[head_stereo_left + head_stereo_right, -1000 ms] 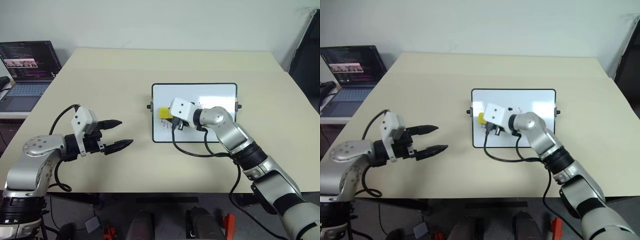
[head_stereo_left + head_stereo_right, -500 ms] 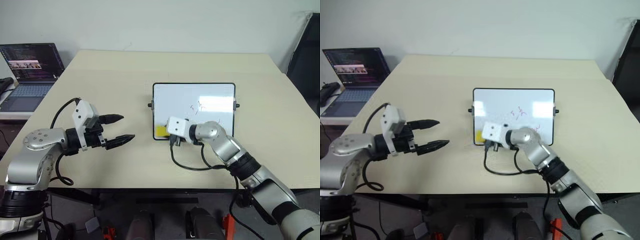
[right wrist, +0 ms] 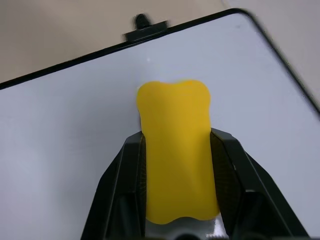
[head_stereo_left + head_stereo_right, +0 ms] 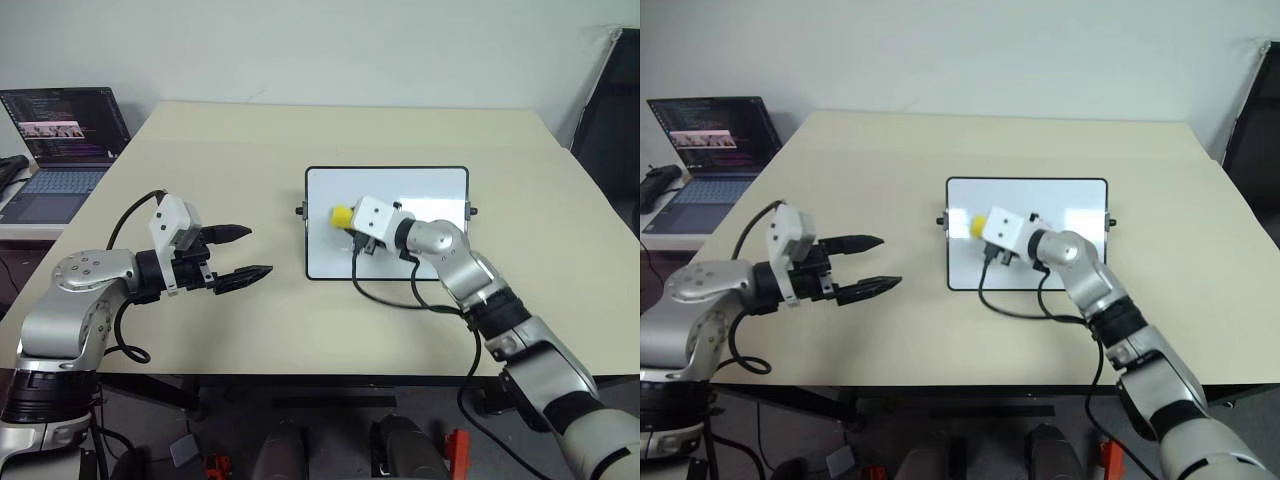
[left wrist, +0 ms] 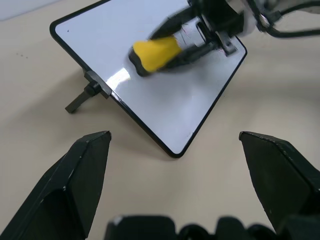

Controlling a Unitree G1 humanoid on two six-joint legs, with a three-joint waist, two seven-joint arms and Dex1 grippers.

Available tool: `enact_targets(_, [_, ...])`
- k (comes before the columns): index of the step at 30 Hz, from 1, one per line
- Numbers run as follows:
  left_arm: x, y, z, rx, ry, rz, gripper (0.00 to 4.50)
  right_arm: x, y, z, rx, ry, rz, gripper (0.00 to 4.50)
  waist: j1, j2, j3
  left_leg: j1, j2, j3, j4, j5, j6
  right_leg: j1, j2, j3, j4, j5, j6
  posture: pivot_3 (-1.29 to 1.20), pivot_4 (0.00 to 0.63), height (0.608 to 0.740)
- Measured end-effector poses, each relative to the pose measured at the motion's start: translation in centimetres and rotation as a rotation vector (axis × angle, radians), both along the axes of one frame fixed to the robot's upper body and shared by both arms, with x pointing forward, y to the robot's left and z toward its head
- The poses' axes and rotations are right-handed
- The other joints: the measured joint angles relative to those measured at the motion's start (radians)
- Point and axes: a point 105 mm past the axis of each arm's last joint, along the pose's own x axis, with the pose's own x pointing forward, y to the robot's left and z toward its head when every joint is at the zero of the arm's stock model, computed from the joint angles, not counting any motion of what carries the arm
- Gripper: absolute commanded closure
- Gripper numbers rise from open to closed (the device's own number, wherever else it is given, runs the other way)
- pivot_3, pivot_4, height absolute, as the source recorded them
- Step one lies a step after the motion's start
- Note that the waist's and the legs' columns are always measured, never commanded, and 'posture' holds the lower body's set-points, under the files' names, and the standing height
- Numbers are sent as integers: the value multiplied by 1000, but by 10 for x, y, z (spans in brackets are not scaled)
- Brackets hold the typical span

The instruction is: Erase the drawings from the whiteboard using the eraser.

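On a beige table (image 4: 250,150) against a pale wall lies the whiteboard (image 4: 387,190), right of centre. Over the board's left part, the right gripper (image 4: 349,218) pinches the yellow eraser (image 4: 341,215). Left of the board, well apart from it, the left gripper (image 4: 240,252) hovers with fingers spread, holding nothing. Far left of the board, off the table's edge, an open laptop (image 4: 55,140) sits on a side desk.
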Motion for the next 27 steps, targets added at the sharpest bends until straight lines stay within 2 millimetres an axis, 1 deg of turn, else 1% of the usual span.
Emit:
enact_targets(3, [0, -1, 0, 2, 0, -5, 0, -26, 8, -28, -54, 99, 90, 3086, -1, 0, 0, 0, 0, 0, 0, 0, 0, 0, 0, 0, 0, 0, 0, 0, 150, 740])
enact_targets(5, [1, -1, 0, 1, 2, -4, 0, -36, 11, -41, -79, 144, 122, 3087, -1, 0, 0, 0, 0, 0, 0, 0, 0, 0, 0, 0, 0, -1, -1, 0, 150, 740])
enact_targets(6, [1, 0, -1, 0, 4, -1, 0, -39, 11, -44, -83, 148, 127, 3087, -1, 0, 0, 0, 0, 0, 0, 0, 0, 0, 0, 0, 0, -1, -1, 0, 150, 740])
enact_targets(10, [3, 0, -1, 0, 5, -1, 0, -37, 8, -40, -74, 156, 112, 3087, 2, 0, 0, 0, 0, 0, 0, 0, 0, 0, 0, 0, 0, -1, -2, 0, 150, 740])
enact_targets(12, [4, -1, 4, 1, -11, -9, 0, -37, -1, -33, -87, 161, 96, 3087, 6, 0, 1, -3, 0, -1, 1, 0, 0, -2, 0, -1, -1, -1, -2, 0, 150, 740])
enact_targets(14, [5, -1, 6, 2, -22, -14, 0, -33, -19, -19, -94, 150, 54, 3087, 8, 0, 1, -4, -1, 0, 1, 0, 0, -2, -1, -1, -2, -1, -1, 0, 150, 740])
enact_targets(15, [6, -2, 7, 2, -26, -16, 0, -36, -28, -9, -66, 173, 35, 3087, 8, 0, 2, -6, -1, -1, 1, 0, 0, -3, -1, -1, -2, -1, 0, 0, 150, 740])
enact_targets(17, [8, -4, 10, 3, -38, -22, 0, -46, -43, 15, -7, 208, 31, 3087, 8, 1, 3, -7, -1, -1, 0, -1, -1, -4, -1, -2, -2, 1, 2, 0, 150, 740])
enact_targets(18, [9, -6, 15, 4, -52, -29, 0, -54, -54, 33, 25, 211, 37, 3087, 9, 1, 4, -7, -1, -2, -1, -1, -2, -4, -1, -2, -2, 0, 0, 0, 150, 740])
enact_targets(19, [9, -7, 18, 4, -62, -36, 0, -59, -65, 49, 41, 201, 31, 3087, 8, 1, 4, -7, -1, -2, -1, -2, -2, -4, -1, -3, -3, -1, 0, 0, 150, 740])
enact_targets(20, [10, -9, 22, 5, -76, -46, 0, -63, -82, 63, 46, 191, 7, 3087, 9, 1, 4, -7, -1, -3, -2, -3, -4, -4, -1, -3, -3, -2, 0, 0, 150, 740])
enact_targets(21, [10, -10, 26, 6, -88, -52, 0, -68, -100, 73, 38, 189, -26, 3087, 10, 1, 4, -7, -1, -3, -2, -4, -5, -4, -1, -4, -4, -2, 0, 0, 150, 740])
enact_targets(22, [10, -10, 29, 7, -94, -52, 0, -71, -121, 79, 25, 191, -79, 3087, 10, 0, 4, -7, -1, -3, -3, -5, -5, -3, -1, -4, -5, -3, 0, 0, 150, 740])
enact_targets(24, [11, -11, 33, 9, -107, -59, 0, -77, -160, 79, -9, 229, -193, 3088, 8, 0, 4, -7, -1, -2, -4, -6, -6, -3, -1, -3, -7, -5, 1, 0, 150, 740])
enact_targets(26, [11, -12, 36, 13, -111, -72, 0, -78, -191, 83, 19, 246, -293, 3088, 2, 0, 4, -7, -1, 0, -4, -7, -5, -3, -1, -2, -7, -6, 1, 0, 150, 740])
enact_targets(27, [12, -13, 36, 17, -112, -78, 0, -79, -202, 85, 33, 247, -326, 3088, -2, 0, 4, -6, -1, 1, -5, -7, -5, -3, -1, -1, -7, -6, 1, 0, 150, 740])
